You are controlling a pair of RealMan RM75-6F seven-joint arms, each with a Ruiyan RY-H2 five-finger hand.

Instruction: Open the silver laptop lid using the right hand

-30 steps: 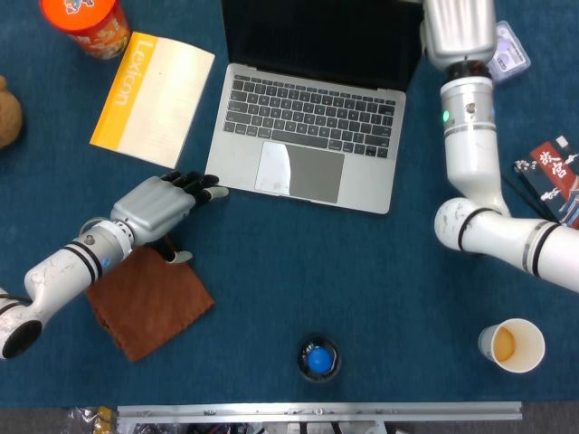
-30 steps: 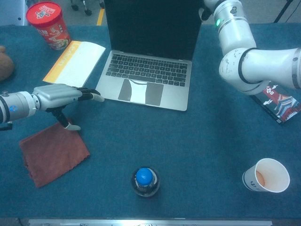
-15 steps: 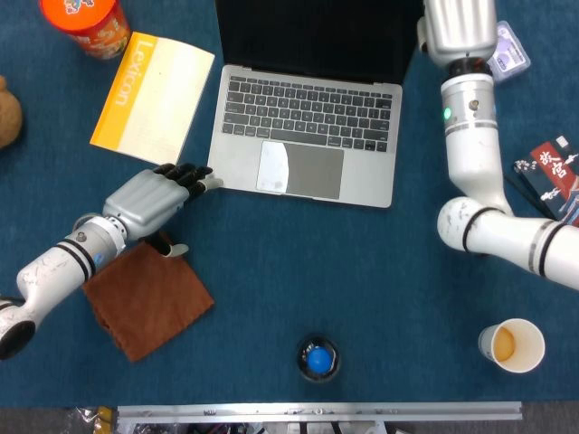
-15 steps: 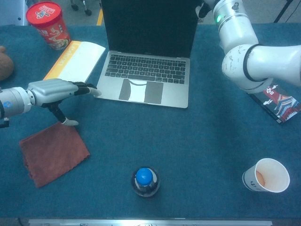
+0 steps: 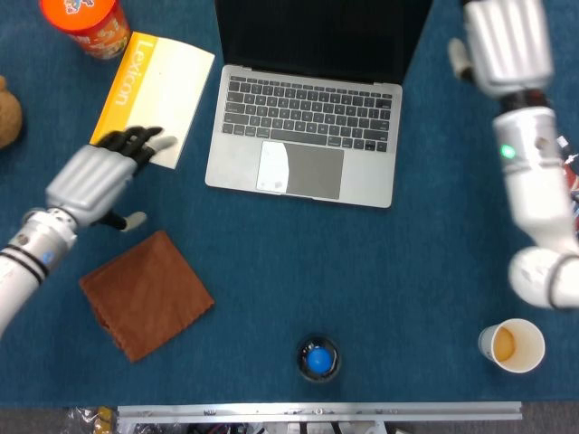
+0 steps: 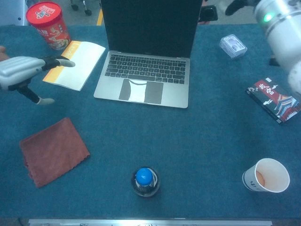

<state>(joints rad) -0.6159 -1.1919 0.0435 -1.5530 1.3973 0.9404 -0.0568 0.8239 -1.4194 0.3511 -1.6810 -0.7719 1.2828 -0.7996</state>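
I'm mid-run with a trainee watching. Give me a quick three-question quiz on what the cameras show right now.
1. True or false: the silver laptop has its lid shut.
2. What lies nearest the table's front edge: (a) paper cup, (b) blue-capped bottle, (c) red canister?
3. Fill in: the left hand hovers with its fingertips over the ____ booklet.

Key
1. False; the lid stands up and the keyboard shows.
2. (b).
3. Yellow-and-white; the hand holds nothing. The right hand's fingers are barely seen at the chest view's top edge, but it is open and well above the table.
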